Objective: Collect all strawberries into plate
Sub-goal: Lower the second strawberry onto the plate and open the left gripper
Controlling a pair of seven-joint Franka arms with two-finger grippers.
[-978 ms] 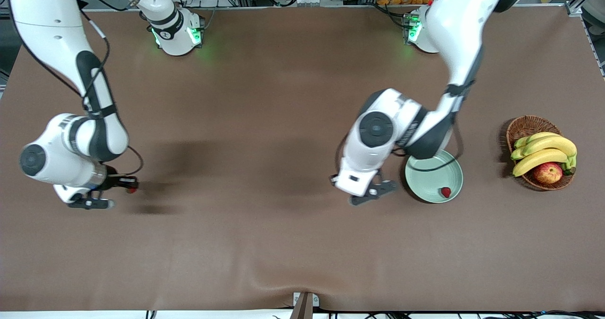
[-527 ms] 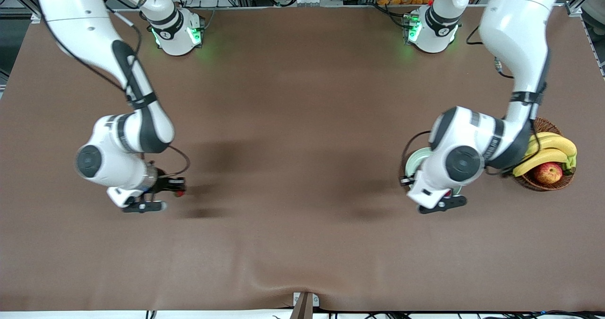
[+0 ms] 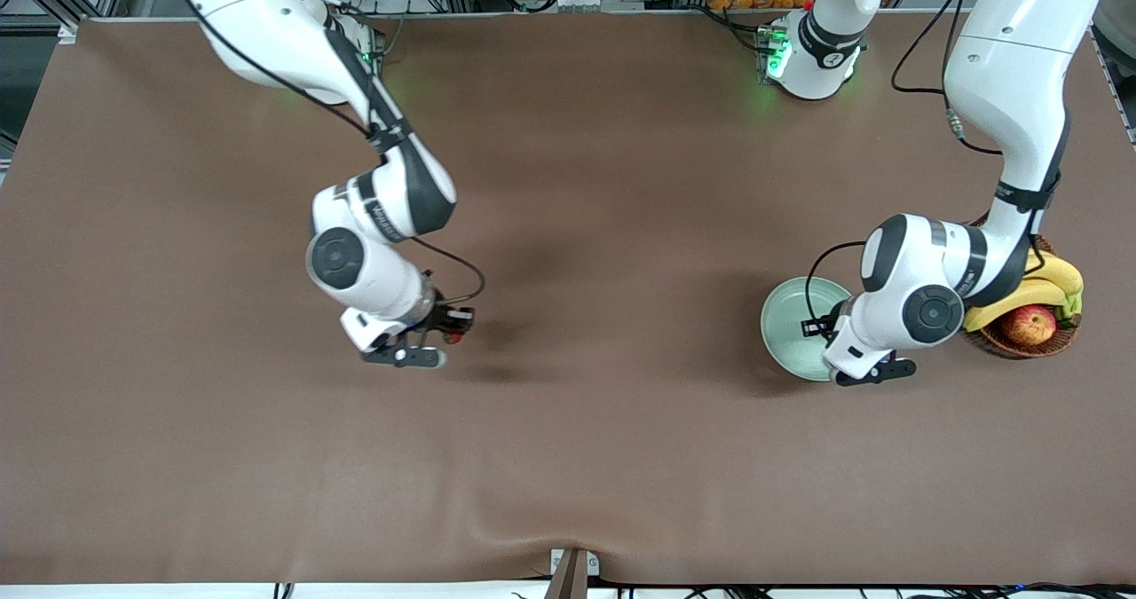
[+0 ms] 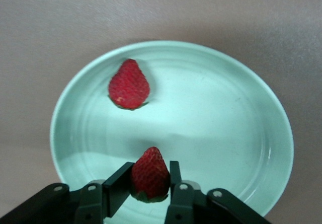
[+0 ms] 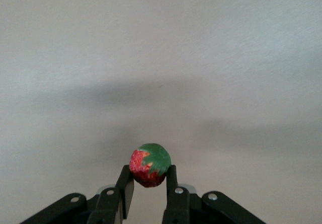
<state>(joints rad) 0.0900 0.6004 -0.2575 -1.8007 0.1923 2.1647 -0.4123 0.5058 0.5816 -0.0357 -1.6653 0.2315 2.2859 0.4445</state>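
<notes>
Two arms mid-delivery. The left gripper (image 3: 874, 370), which a second ago hung over the bare table (image 3: 568, 457) just beside the plate (image 3: 785, 333) on the side toward the right arm's end, has swung across and now hangs over the plate's inside. In the left wrist view its fingers (image 4: 177, 183) clasp the carried strawberry (image 4: 150, 173), tip up, over the plate's interior. Whether that clasp is starting to loosen cannot be told from the views. The resting strawberry (image 4: 129, 84) lies on its side in the plate, apart from the carried one, as it already did a second ago. The right gripper (image 3: 435, 343) has meanwhile travelled from the right arm's end of the table to over its middle. Its jaws are clenched on the third strawberry (image 5: 150, 167), green cap showing, well apart from the plate. Judged from this, one berry is delivered and a second is placed for release. The third still has to cross the table, so the left arm should clear the plate to give it room.
</notes>
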